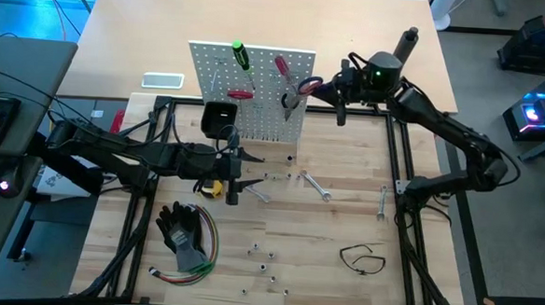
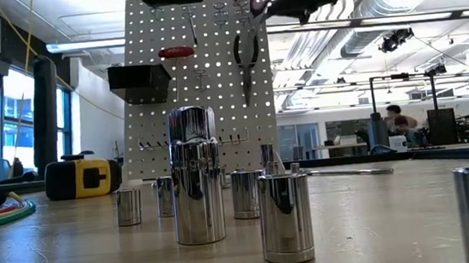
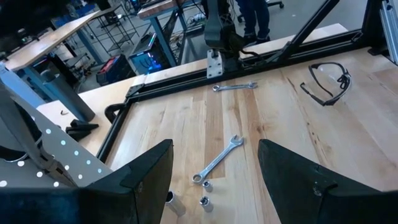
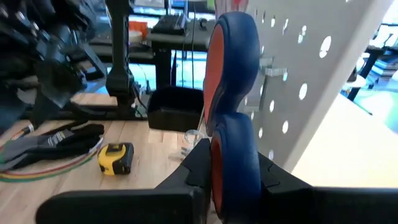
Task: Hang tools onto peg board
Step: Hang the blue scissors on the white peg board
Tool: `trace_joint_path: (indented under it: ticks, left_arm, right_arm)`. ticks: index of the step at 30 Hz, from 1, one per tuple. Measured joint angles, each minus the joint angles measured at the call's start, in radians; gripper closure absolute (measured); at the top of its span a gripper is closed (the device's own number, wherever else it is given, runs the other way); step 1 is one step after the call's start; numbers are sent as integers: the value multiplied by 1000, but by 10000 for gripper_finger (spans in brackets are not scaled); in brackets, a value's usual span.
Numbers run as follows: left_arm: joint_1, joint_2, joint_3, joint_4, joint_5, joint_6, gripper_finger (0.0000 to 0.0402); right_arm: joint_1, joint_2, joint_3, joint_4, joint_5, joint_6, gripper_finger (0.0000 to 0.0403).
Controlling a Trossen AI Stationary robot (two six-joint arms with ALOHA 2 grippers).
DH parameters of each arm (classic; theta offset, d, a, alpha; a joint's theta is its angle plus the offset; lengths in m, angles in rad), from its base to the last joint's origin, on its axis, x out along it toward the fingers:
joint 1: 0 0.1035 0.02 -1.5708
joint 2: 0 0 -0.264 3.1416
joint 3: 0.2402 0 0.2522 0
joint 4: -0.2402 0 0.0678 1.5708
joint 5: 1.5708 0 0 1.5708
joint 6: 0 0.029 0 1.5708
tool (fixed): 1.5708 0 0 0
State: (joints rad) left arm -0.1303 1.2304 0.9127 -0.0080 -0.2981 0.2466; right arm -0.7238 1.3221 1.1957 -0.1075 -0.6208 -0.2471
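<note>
hidden: scissors (image 4: pixel 233 93) blades out of sight behind red-and-blue handles | bin: black bin (image 1: pixel 219 118) on peg board (image 1: pixel 257 86), contents not visible | right gripper (image 1: pixel 324 88): clamped on scissors at board's edge | left gripper (image 1: pixel 231 180): part open, empty, above table (image 1: pixel 324 239) beside tape measure (image 4: pixel 116 157)

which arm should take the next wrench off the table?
Left, probably. Its claw hangs open over the table, with two wrenches lying just ahead of it. The right claw is up at the peg board, shut on the red-handled scissors.
</note>
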Motion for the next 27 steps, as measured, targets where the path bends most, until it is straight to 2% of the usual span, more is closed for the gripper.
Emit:
trace_joint_path:
  ticks: [7, 27]
  left_arm:
    - [0, 0, 0, -7, 0, 1, 172]
    - [0, 0, 0, 7, 0, 8, 172]
  right_arm:
    - [-7, -39, 1, 21, -2, 3, 370]
    - [-16, -24, 2, -41, 21, -16, 370]
